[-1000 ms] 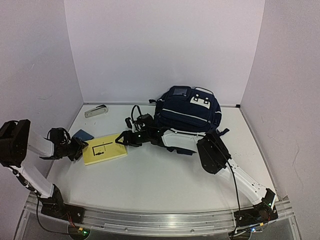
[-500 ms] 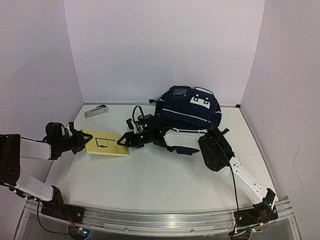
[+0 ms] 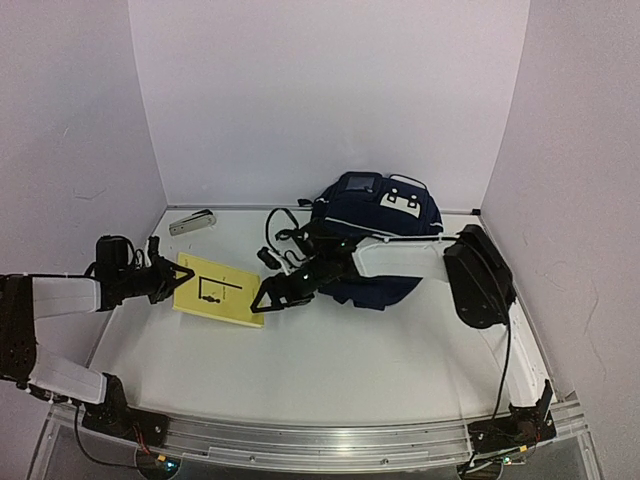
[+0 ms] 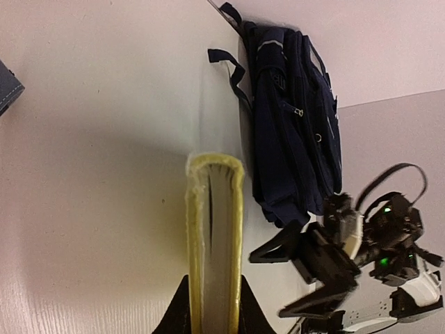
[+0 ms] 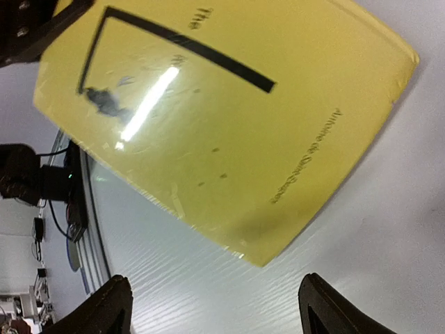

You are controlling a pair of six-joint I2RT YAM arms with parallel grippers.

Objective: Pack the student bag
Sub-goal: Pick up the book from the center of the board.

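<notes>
1. The left gripper (image 4: 212,316) is pressed together on the yellow book (image 3: 220,290). One finger (image 4: 179,314) bears on each cover, and the page edge shows between them. The grip is taken at the book's left end.
2. The yellow book lies left of centre on the tabletop (image 3: 330,370), towards its left edge. Whether its underside rests flat cannot be told.
3. The right gripper (image 5: 219,309) stands with its fingers spread wide and nothing between them. It sits by the book's near right corner. In its wrist view, the cover lies just beyond the fingertips and apart from them.
4. The student bag (image 3: 385,225) lies at the far edge of the tabletop, right of centre. Neither gripper touches it.
5. A small grey object (image 3: 192,222) lies near the far left corner of the tabletop, well apart from both grippers.
</notes>
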